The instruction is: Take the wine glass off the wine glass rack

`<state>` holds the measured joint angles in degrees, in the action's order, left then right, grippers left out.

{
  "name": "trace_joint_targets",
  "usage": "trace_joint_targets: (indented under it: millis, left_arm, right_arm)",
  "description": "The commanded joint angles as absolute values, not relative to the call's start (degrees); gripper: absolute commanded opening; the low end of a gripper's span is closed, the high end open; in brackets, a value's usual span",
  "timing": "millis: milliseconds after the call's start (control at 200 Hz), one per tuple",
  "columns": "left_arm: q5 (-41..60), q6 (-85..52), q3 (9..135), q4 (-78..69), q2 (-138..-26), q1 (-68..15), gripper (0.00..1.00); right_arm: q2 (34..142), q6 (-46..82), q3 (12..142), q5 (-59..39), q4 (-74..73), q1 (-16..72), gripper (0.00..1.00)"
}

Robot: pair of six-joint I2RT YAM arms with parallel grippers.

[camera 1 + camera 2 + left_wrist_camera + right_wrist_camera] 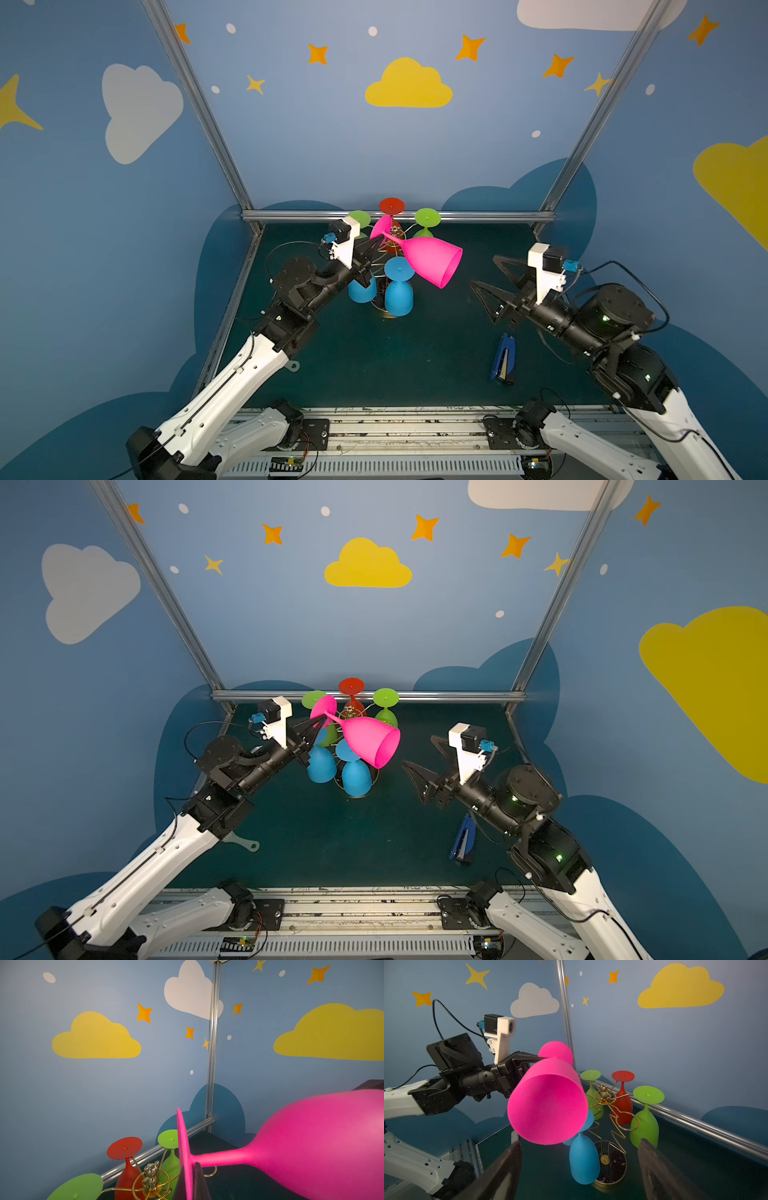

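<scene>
Here, a red glass (391,205), green glasses (427,218) and blue glasses (398,297) hang bowl-down from the gold wine glass rack (604,1102), crowding close under the pink wine glass (432,259). A blue stapler (503,362) lies on the dark counter (395,365) near the right arm. The pink glass, matte and opaque, lies tipped sideways above the rack, its mouth toward the right pincer (484,271), whose jaws stand wide apart and empty. The left pincer (376,245) is clamped on its stem beside the foot.

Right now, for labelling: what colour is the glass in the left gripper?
Pink glass, clearest in the right wrist view.
</scene>
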<state>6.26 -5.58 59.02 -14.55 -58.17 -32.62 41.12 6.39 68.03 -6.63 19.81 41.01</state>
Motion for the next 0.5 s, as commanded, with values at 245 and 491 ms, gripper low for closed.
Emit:
trace_joint_targets:
  millis: [245,491]
  left_arm:
    - [8.86,-9.71,57.4,-14.68,-56.8,-32.34,0.03]
    - [9.74,-9.8,57.48,-14.03,-56.78,-32.39,0.03]
  right_arm:
    - [46.51,8.36,69.53,-7.25,16.67,40.61,0.8]
    - [53.61,9.23,72.09,-10.28,13.92,40.59,0.67]
